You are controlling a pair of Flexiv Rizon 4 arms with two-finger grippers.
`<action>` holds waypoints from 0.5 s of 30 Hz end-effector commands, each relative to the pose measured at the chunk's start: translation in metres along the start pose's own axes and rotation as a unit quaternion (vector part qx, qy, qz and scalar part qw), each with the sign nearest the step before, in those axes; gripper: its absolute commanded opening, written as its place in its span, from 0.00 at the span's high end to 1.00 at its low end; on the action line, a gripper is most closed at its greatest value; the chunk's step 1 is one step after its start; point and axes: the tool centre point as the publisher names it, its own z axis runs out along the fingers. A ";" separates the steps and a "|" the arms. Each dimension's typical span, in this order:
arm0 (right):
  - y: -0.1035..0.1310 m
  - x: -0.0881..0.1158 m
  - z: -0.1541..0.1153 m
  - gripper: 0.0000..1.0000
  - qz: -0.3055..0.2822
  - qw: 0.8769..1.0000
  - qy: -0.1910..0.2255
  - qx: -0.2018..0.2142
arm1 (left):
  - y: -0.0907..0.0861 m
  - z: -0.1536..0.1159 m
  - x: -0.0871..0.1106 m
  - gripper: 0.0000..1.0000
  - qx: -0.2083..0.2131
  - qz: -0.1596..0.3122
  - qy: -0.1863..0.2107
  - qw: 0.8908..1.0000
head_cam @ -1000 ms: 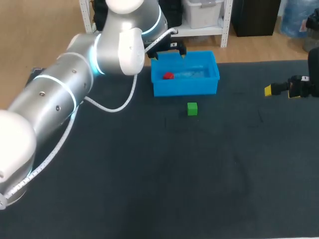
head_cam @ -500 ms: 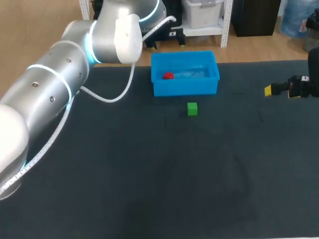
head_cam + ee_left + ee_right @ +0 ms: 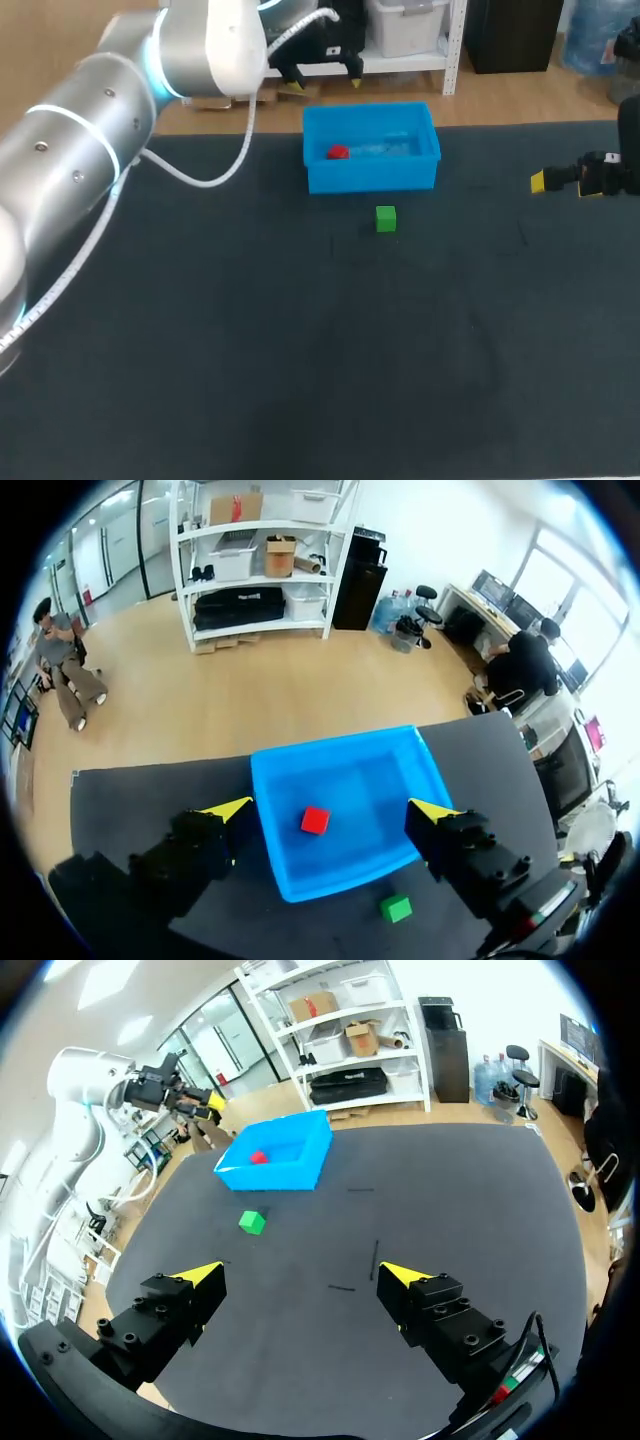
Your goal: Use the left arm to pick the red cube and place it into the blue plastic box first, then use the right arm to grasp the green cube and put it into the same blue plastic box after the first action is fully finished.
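Note:
The red cube [image 3: 338, 152] [image 3: 315, 820] lies inside the blue plastic box [image 3: 370, 178] [image 3: 345, 865] at the table's far edge, near the box's left end. My left gripper [image 3: 325, 80] [image 3: 332, 809] hangs open and empty high above the box's far side, touching nothing. On the dark mat just in front of the box sits the green cube [image 3: 386, 218] [image 3: 396, 908] [image 3: 252, 1222]. My right gripper [image 3: 560, 184] [image 3: 302, 1273] stands open and empty at the table's right side, well away from the green cube. The right wrist view also shows the box [image 3: 290, 1172] with the red cube [image 3: 259, 1157] in it.
A dark mat [image 3: 300, 350] covers the table. My left arm [image 3: 90, 140] stretches across the far left corner. Nothing else lies on the mat between the right gripper and the green cube.
My left arm has risen and pulled back from over the box toward the far left, its gripper still open and empty. The right arm, cubes and box have not moved.

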 end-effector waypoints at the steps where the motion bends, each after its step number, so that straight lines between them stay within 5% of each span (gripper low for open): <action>1: 0.000 0.000 -0.001 0.00 0.000 1.000 0.000 0.000 | 0.005 -0.007 0.000 0.00 0.007 0.007 0.021 1.000; 15: 0.000 0.000 -0.001 0.00 0.000 1.000 0.000 0.000 | 0.020 -0.034 0.014 0.00 0.041 0.028 -0.015 0.999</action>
